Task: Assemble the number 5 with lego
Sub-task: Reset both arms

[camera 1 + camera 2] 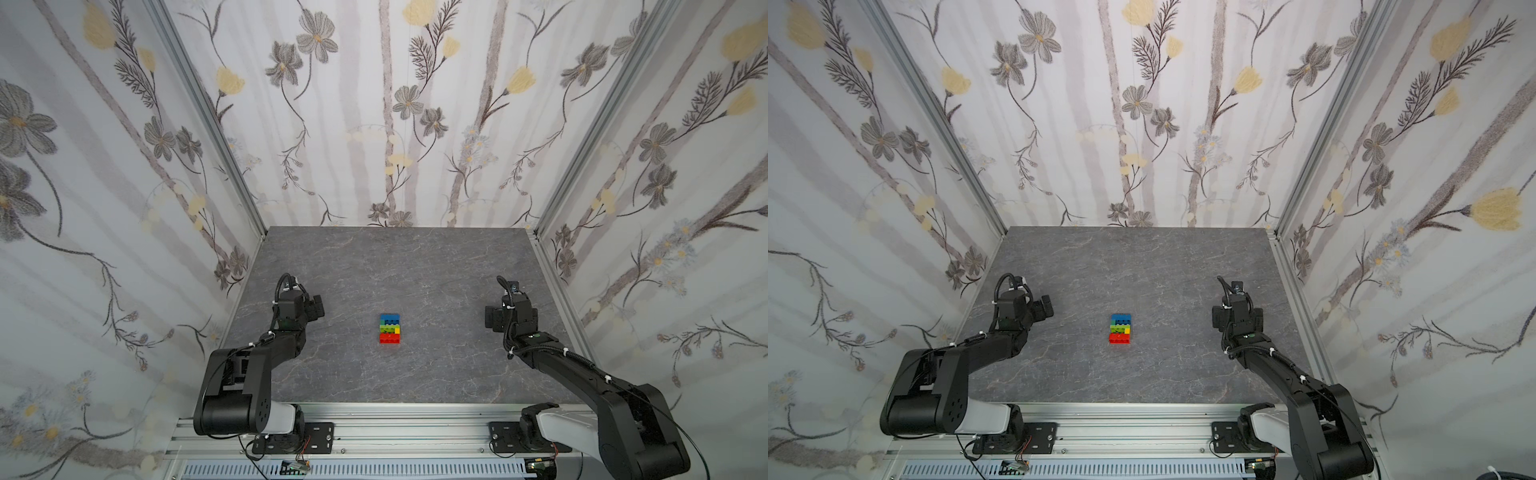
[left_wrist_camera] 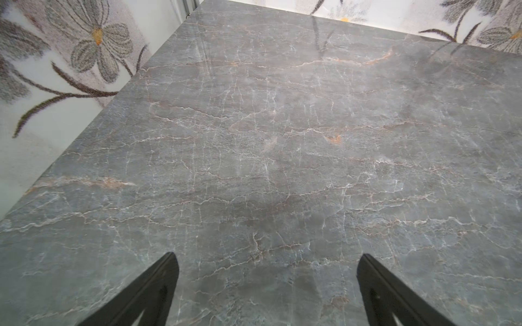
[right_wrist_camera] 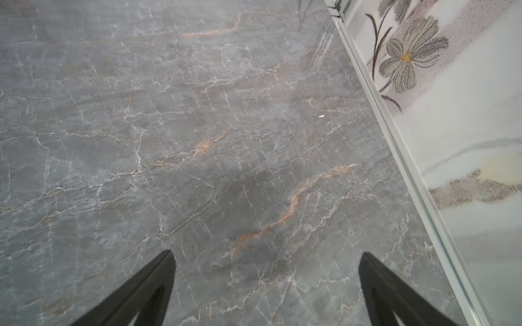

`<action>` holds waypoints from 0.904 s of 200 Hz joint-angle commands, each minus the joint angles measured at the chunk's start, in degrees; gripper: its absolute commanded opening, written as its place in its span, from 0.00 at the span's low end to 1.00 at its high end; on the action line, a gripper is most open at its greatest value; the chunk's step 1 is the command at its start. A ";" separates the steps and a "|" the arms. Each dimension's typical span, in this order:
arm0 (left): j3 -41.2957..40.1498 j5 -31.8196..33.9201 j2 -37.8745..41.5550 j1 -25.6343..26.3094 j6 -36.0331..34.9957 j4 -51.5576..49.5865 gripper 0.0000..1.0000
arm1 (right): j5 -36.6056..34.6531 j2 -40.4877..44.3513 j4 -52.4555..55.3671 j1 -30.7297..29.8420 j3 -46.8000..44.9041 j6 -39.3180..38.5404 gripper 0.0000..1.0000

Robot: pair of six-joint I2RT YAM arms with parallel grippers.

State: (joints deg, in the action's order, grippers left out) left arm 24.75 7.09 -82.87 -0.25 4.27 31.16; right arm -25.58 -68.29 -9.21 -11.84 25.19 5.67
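The number 5 lies flat in the middle of the grey marble table in both top views, a small lego block with stripes of blue, dark green, lime, yellow and red from far to near. My left gripper hangs to its left, well apart from it. My right gripper hangs to its right, also apart. In each wrist view the black fingers stand wide, with only bare table between them; both grippers are open and empty. The lego does not show in the wrist views.
Flowered fabric walls on aluminium posts close the table on the left, back and right. An aluminium rail with both arm bases runs along the near edge. The right wall's frame lies close beside my right gripper.
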 commanded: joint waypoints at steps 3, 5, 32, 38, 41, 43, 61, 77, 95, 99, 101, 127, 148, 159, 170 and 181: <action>-1.50 -3.30 -3.07 0.24 -2.25 15.61 1.00 | 0.46 -1.25 -20.10 -0.08 -4.41 -3.53 1.00; -1.47 -3.55 -3.43 0.25 -2.43 15.87 1.00 | 0.60 -1.30 -20.29 -0.06 -4.42 -3.62 1.00; -2.42 -4.20 -6.73 1.38 -4.27 20.47 1.00 | 5.83 -4.88 -28.68 -0.03 -5.12 -8.42 1.00; -2.02 -4.51 -6.63 1.39 -4.29 19.57 1.00 | 7.35 -6.38 -28.58 -0.04 -4.01 -9.76 1.00; -1.92 -4.68 -6.50 1.32 -4.27 18.84 1.00 | 8.20 -7.43 -29.05 -0.02 -3.71 -10.33 1.00; -1.88 -4.69 -6.51 1.31 -4.27 18.94 1.00 | 8.82 -8.32 -29.82 0.08 -3.60 -10.68 1.00; -1.87 -4.62 -6.70 1.31 -4.27 19.20 1.00 | 12.86 -17.88 -38.45 2.03 -3.17 -10.28 1.00; -1.66 -4.40 -6.77 1.29 -4.27 19.19 1.00 | 15.94 -16.39 -33.07 4.08 -1.70 -8.87 1.00; -1.50 -2.72 -6.85 1.30 -3.57 18.77 1.00 | 14.95 -16.52 -34.36 3.66 -2.08 -9.08 1.00; -1.47 -2.74 -6.86 1.31 -3.57 18.75 1.00 | 14.88 -16.59 -35.04 3.66 -2.27 -9.21 1.00; -1.49 -2.71 -6.82 1.31 -3.57 18.83 1.00 | 14.82 -16.67 -35.32 3.57 -2.39 -9.13 1.00; -1.74 -2.44 -6.78 1.39 -3.66 19.17 1.00 | 14.99 -16.44 -35.24 3.65 -2.36 -9.10 1.00; -1.78 -2.06 -6.86 1.57 -3.75 19.28 1.00 | 15.45 -17.09 -34.40 3.58 -1.60 -9.28 1.00; -1.75 -2.09 -6.82 1.57 -3.75 19.28 1.00 | 15.48 -17.05 -34.15 3.64 -1.47 -9.27 1.00; -1.84 -2.08 -6.80 1.57 -3.77 19.30 1.00 | 15.72 -17.01 -34.18 3.75 -1.58 -9.19 1.00; -2.07 -2.17 -6.70 1.57 -3.68 19.57 1.00 | 16.08 -16.70 -34.21 3.96 -1.84 -9.10 1.00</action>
State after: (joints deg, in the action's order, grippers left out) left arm 22.92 4.47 -89.62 1.34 1.06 47.83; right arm -10.44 -85.21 -41.67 -8.16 23.33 -3.25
